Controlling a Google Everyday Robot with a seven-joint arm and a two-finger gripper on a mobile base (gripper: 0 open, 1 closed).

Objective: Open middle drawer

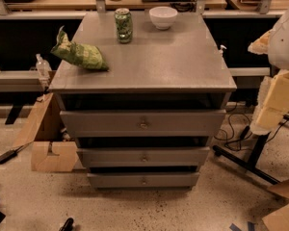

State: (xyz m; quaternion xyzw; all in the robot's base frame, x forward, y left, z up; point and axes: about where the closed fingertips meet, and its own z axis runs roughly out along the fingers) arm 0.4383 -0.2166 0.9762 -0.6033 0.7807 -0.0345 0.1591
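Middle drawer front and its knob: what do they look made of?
Middle drawer: flat matte grey front with a dull, even sheen. It could be painted metal or laminate; I can't tell which. Knob: small and round with a brass-coloured glint, probably metal. Gripper: at the view's right edge, apart from the cabinet.

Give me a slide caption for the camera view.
Grey three-drawer cabinet, middle drawer closed, soda can, white bowl and green bag on top; tool at right edge of view.
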